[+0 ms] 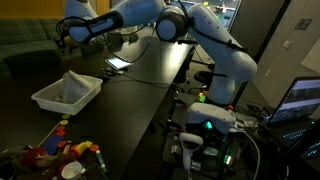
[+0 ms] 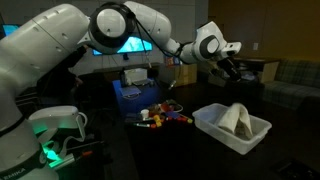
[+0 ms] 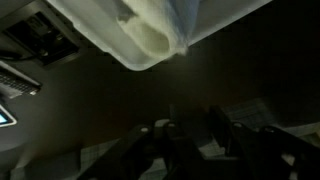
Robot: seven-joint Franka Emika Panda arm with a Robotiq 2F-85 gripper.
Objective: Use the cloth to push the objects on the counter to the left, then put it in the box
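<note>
white plastic box [image 2: 205, 122] on the dark counter [image 1: 140, 90] already has the pale cloth [image 2: 236, 118] lying in it in a crumpled heap. the bright jumble of objects [image 2: 165, 117] sits bunched together near the box in both exterior views, so by my reading the pushing is done and the drop too, and what remains is only to get clear cleanly. to do that well, lift straight up before swinging away, so no finger catches the box's rim or snags a fold of the cloth and drags it out. keep the arm's path off the pile of objects as well, so the heap isn't scattered. the claw [image 2: 236, 68] hangs in the air above and a little beyond the box, well apart from it and touching nothing. in the wrist view its two dark fingers [image 3: 160, 135] show at the lower edge with a gap between them and nothing in that gap, so i judge it parted and empty, though the picture is dim and i can't say how wide the gap is. the corner of the box, with the cloth inside, shows at the top of that view.
</note>
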